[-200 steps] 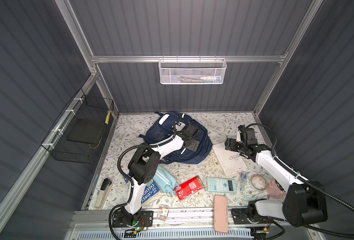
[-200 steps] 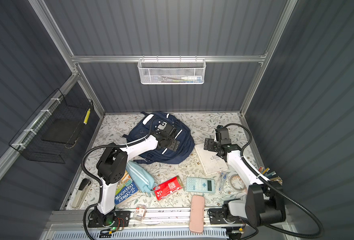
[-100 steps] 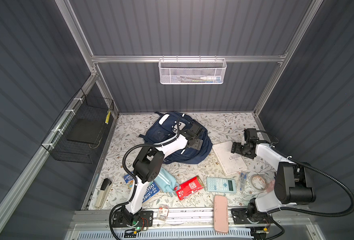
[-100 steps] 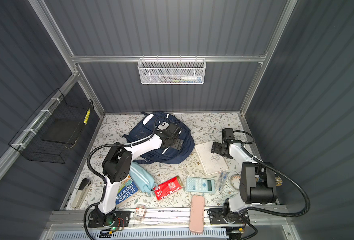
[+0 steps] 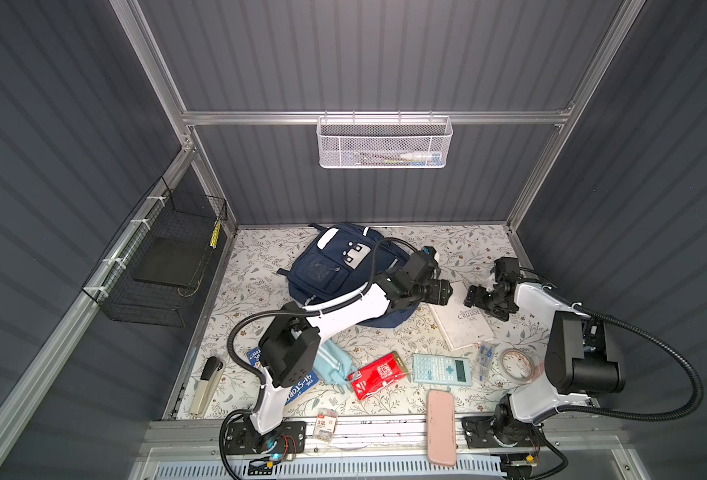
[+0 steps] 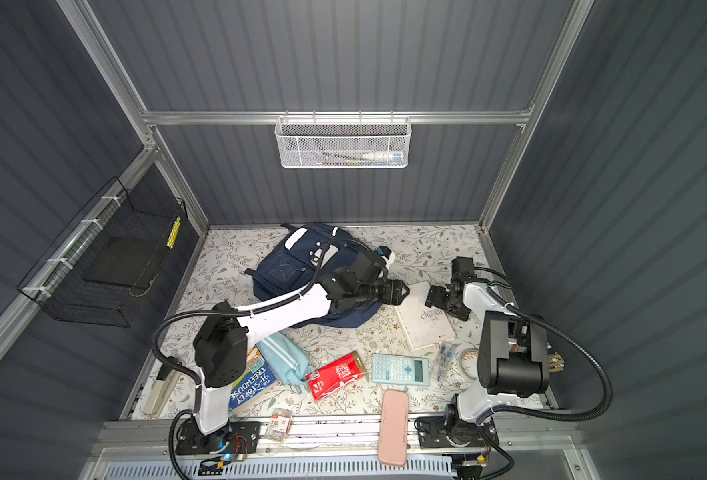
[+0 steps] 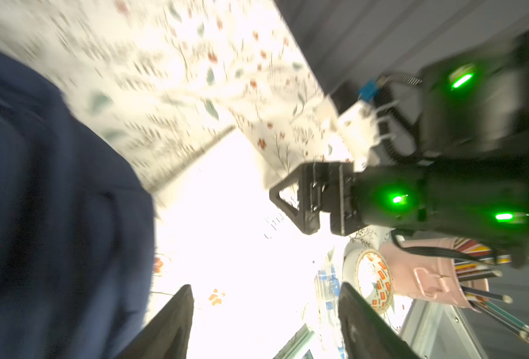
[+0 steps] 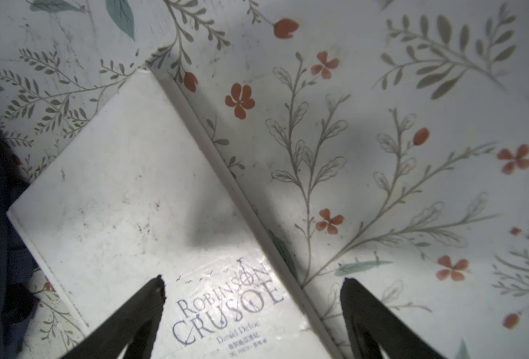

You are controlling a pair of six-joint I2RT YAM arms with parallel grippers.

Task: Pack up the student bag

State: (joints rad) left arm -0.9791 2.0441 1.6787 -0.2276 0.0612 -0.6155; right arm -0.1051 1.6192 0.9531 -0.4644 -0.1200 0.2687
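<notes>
Right hand (image 8: pixel 253 286) wide over white book (image 8: pixel 126 192) — left hand (image 7: pixel 264 290) wide beside student bag (image 5: pixel 326 270)

Desk: the floral-patterned desk (image 5: pixel 260 266) is carrying everything listed here.
Back middle: the student bag (image 5: pixel 326 270) is lying flat near the rear wall.
Right of the bag: a white book (image 5: pixel 462 324) is lying face up, just beside it.
Front row: a blue book (image 5: pixel 299 384), light blue pouch (image 5: pixel 335 368), red packet (image 5: pixel 378 374), calculator (image 5: pixel 441 369), pen packet (image 5: pixel 484 360) and tape roll (image 5: pixel 518 365) are lying left to right.
Front left edge: a stapler (image 5: pixel 207 384) is lying alone.
</notes>
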